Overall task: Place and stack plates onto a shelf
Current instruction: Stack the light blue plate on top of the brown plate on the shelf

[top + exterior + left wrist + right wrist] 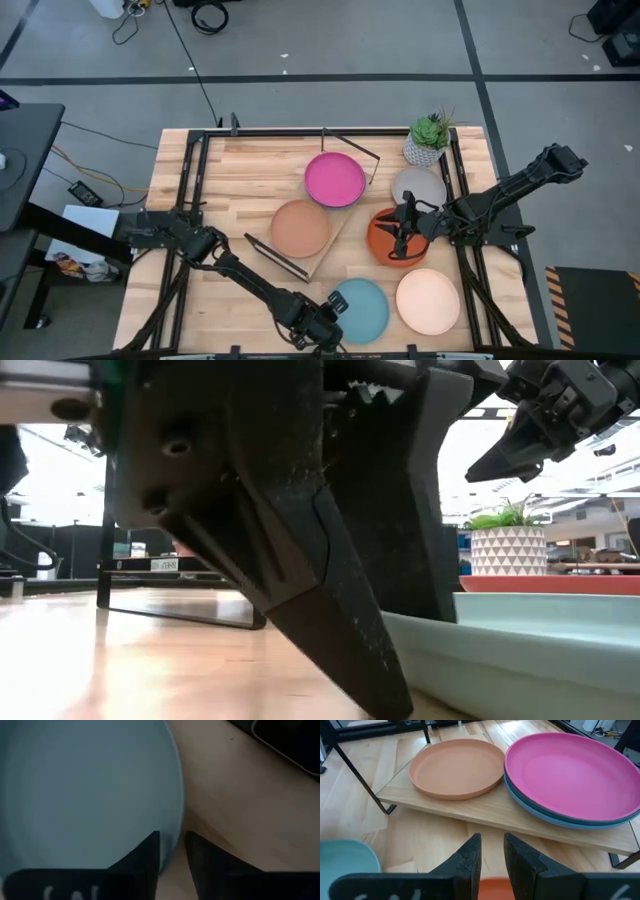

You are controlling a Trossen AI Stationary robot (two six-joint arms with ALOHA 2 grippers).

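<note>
1. Shelf (335, 225) is sitting mid-table, carrying the tan plate (299, 228) and the pink plate (335, 179) stacked on a bluish one

2. Light teal plate (360, 309) is lying at the near edge; the left gripper (172, 851) is straddling its rim, fingers slightly apart, not yet pinching; it should probably seat deeper before closing, so the plate lifts level

3. Right gripper (492, 851) is hovering over the orange plate (385, 240), fingers nearly together, holding nothing
</note>
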